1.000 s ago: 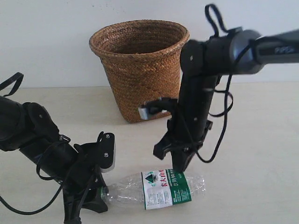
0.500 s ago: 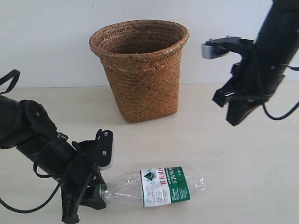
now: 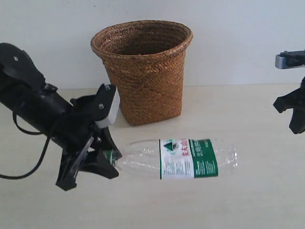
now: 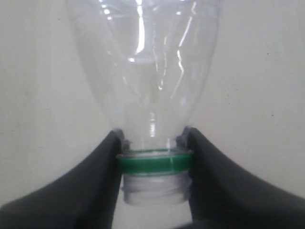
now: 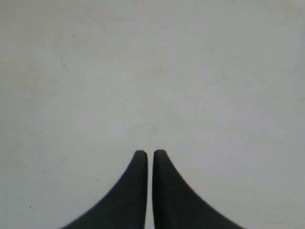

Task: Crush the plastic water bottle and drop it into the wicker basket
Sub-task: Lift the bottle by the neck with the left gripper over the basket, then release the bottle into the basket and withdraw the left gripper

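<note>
Left pincer [image 3: 110,156] clamps the bottle [image 3: 188,158] by its neck, body jutting out ahead, seemingly little crushed. Right pincer [image 5: 150,153] is closed on nothing. Basket [image 3: 147,90], just beyond, awaits the drop.

Pale beige worktop [image 3: 248,200] fills the lower half of the frame, a plain off-white wall [image 3: 43,28] runs across the top.

Right end effector [image 5: 150,155], dark fingers [image 5: 136,191] nearly touching, over pale table [image 5: 152,62]
</note>
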`<state>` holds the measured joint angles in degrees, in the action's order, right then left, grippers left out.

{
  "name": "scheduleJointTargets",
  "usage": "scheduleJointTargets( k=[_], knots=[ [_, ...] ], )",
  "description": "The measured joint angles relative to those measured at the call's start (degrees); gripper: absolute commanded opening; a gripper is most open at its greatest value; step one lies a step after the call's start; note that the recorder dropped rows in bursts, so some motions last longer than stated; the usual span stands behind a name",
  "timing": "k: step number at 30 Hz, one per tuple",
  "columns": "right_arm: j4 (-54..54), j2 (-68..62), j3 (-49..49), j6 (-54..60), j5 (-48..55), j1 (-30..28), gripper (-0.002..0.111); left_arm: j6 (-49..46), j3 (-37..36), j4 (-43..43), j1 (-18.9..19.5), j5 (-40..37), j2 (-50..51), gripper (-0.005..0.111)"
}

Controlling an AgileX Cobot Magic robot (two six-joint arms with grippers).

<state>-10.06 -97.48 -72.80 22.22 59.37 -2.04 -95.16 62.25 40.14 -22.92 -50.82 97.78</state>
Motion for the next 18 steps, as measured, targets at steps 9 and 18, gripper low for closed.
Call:
scheduleJointTargets(
  k=[9,18],
  knots=[
    [-2.0,0.1,0.1,-0.1,-3.7,-0.5,0.000,3.9,14.8,7.1,5.4,15.9,-0.5,0.023],
    [-5.3,0.1,0.2,0.3,-3.1,-0.5,0.000,1.6,27.9,17.8,6.2,28.0,7.0,0.075]
  ],
)
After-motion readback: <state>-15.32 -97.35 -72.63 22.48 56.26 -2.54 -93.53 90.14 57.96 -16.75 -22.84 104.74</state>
